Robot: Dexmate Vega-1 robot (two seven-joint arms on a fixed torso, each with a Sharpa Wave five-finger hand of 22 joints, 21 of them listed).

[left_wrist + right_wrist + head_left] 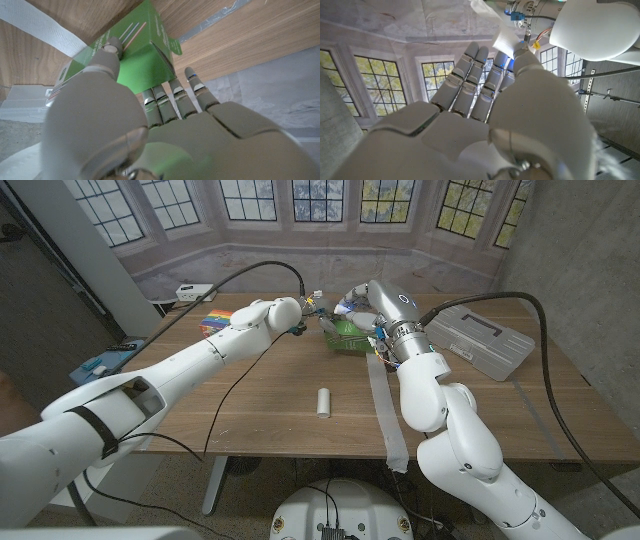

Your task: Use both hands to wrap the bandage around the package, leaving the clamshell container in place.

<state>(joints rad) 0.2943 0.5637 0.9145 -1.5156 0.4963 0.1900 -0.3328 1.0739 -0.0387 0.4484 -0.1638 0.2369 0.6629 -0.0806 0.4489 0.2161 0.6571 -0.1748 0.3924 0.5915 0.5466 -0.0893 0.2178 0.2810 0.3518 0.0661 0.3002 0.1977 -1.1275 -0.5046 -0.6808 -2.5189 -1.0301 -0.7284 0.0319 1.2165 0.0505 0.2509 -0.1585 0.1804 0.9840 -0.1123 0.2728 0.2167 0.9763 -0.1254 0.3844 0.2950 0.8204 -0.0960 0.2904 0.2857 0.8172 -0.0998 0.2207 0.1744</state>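
The green package [347, 336] sits at the far middle of the table, and my left hand [306, 308] grips it from the left. In the left wrist view my thumb and fingertips [172, 92] press on the green package [145, 65], with the bandage [40, 25] lying on the wood beside it. My right hand [362, 298] hovers just above the package and pinches the white bandage end [504, 39] between thumb and fingers. The bandage strip [386, 395] trails from the package down to the table's front edge. The grey clamshell container [487, 340] lies shut at the right.
A small white roll [323, 402] lies on the wood in the table's middle. A rainbow-coloured block [214, 320] and a white box [187, 292] sit at the far left. Black cables run over the table from both arms.
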